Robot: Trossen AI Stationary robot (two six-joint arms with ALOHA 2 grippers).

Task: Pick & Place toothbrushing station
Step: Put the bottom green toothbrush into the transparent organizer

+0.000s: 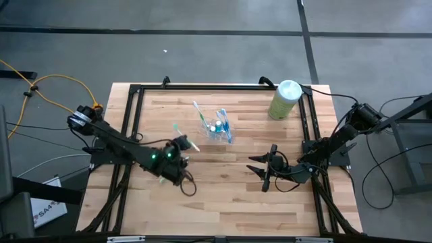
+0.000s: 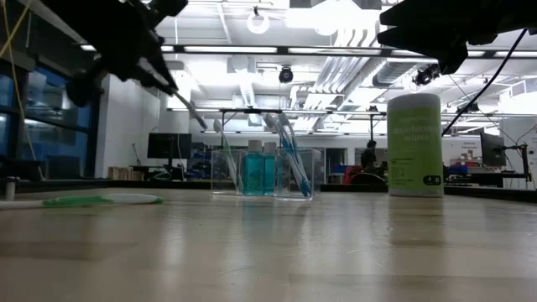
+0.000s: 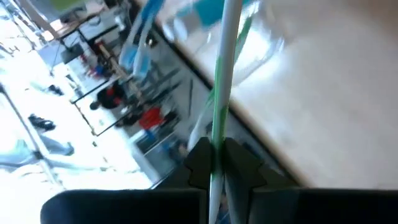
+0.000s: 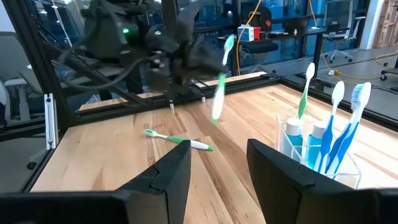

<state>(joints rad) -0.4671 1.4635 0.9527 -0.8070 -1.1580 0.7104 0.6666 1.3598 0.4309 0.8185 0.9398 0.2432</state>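
Note:
A clear plastic cup stands at the table's middle far part; it also shows in the low view. It holds a green-white toothbrush, blue-white toothbrushes and two small white-capped bottles of blue liquid. Another green-white toothbrush lies flat on the table to the cup's left. My left gripper is near and left of the cup, shut on a third green-white toothbrush. My right gripper is open and empty, to the near right of the cup. My left gripper pinches the green-white toothbrush's handle between its two fingers. The brush runs across the fingers, sticking out on both sides. It is lifted clear of the table and tilted, with one end slanting down toward the cup.
A large pale green canister with a white top stands at the far right of the table. A black frame runs round the table's edges. Bare wood lies along the near half.

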